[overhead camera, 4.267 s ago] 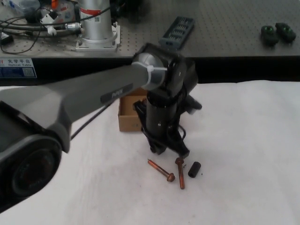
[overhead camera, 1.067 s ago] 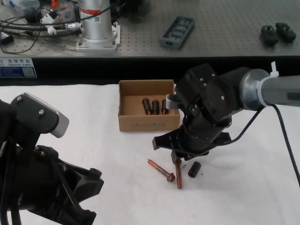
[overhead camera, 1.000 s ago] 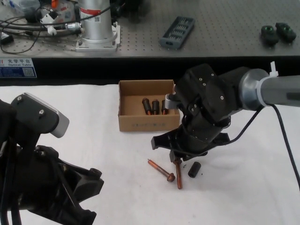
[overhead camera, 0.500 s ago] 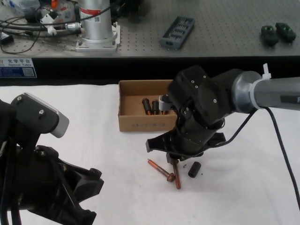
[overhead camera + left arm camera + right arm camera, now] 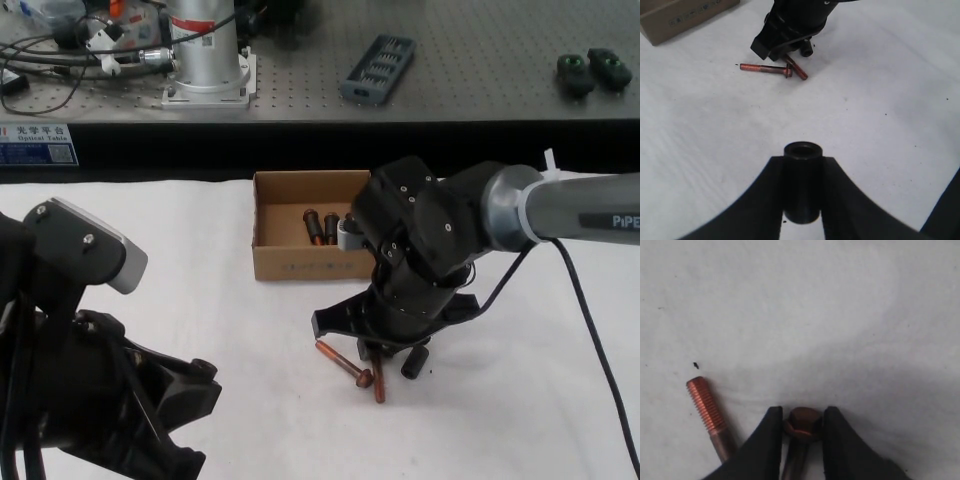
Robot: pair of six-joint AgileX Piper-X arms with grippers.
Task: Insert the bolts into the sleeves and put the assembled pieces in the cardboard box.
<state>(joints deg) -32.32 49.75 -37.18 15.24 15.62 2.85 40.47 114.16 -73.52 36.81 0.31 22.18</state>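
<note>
Left wrist view: sleeve (image 5: 802,185) is clamped in left gripper (image 5: 803,162). Right wrist view: bolt (image 5: 801,421) is pinched at the head by right gripper (image 5: 802,415), second bolt (image 5: 708,412) beside. High view: box (image 5: 300,265) at the far side of the cloth, assembled pieces (image 5: 326,228) inside.

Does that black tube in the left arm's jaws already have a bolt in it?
No, the sleeve held upright in the left jaws has an open, hollow top with nothing inside.

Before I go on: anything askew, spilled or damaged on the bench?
Nothing stands out. The cardboard box sits upright with assembled pieces inside. The left gripper holds a sleeve; the right gripper grips one bolt by its head on the cloth, with the other bolt and a spare sleeve lying beside it.
</note>
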